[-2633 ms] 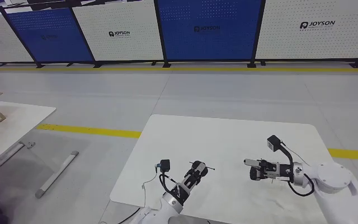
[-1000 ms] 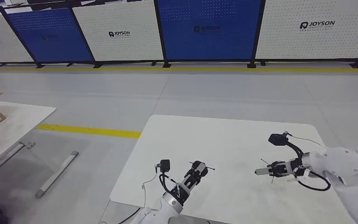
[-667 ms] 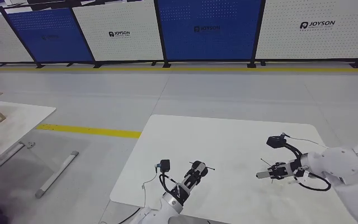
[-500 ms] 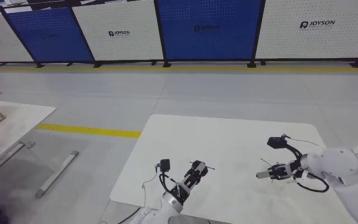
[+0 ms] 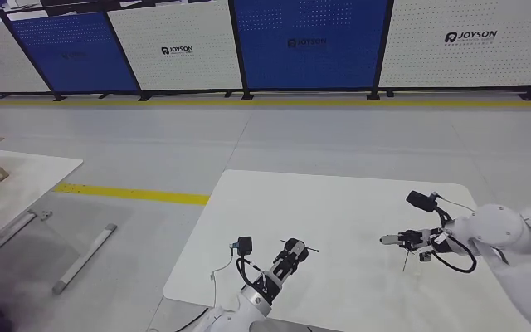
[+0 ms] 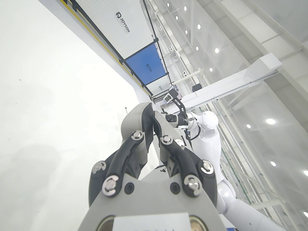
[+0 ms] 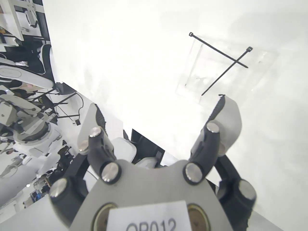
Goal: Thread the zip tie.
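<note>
The right gripper [image 7: 160, 106] hangs spread wide over the white table [image 5: 332, 207]; just past its fingertips two black zip ties lie crossed on a clear sheet [image 7: 211, 66], one zip tie [image 7: 216, 49] over the other zip tie [image 7: 221, 76]; the sheet's edges are faint; the left gripper [image 6: 152, 118], near the table's front edge, has its fingers pressed together; whether they pinch anything is too fine to make out

On the white table [image 5: 332, 199], the left gripper [image 5: 295, 251] sits low at the frame's centre, with a thin black zip tie [image 5: 314, 248] across its tip. At lower right, the right gripper [image 5: 388, 241] hovers beside another black tie [image 5: 405, 261]. Blue and white panels [image 5: 311, 41] line the top.
</note>
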### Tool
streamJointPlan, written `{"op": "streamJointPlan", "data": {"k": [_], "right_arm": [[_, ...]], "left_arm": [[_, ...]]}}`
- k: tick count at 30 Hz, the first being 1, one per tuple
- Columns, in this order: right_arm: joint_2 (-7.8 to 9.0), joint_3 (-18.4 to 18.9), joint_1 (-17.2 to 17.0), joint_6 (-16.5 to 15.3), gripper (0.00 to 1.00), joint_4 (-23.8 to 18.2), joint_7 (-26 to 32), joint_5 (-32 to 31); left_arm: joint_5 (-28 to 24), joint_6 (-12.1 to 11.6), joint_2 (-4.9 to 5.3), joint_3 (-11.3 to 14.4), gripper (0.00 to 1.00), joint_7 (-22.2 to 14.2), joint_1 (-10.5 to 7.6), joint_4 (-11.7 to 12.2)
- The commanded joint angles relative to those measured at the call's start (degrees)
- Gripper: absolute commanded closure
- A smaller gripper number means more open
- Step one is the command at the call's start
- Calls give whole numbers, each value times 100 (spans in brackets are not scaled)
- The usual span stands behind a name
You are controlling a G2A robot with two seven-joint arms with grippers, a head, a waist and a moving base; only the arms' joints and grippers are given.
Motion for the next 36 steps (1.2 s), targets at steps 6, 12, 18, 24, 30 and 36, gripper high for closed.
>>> {"op": "streamJointPlan", "data": {"k": [6, 12, 18, 24, 30, 36], "right_arm": [[0, 2, -17, 14, 0, 8, -48, -8], [-15, -68, -68, 619, 0, 16, -261, -349], [-67, -67, -57, 619, 0, 119, -404, -342], [-67, -67, -57, 619, 0, 119, -404, -342], [-86, -242, -49, 619, 0, 104, -241, -685], [-159, -264, 59, 619, 0, 303, -323, -687]], "left_arm": [[0, 0, 0, 0, 100, 0, 0, 0], [0, 0, 0, 0, 100, 0, 0, 0], [0, 0, 0, 0, 100, 0, 0, 0], [0, 0, 0, 0, 100, 0, 0, 0], [0, 0, 0, 0, 100, 0, 0, 0], [0, 0, 0, 0, 100, 0, 0, 0]]}}
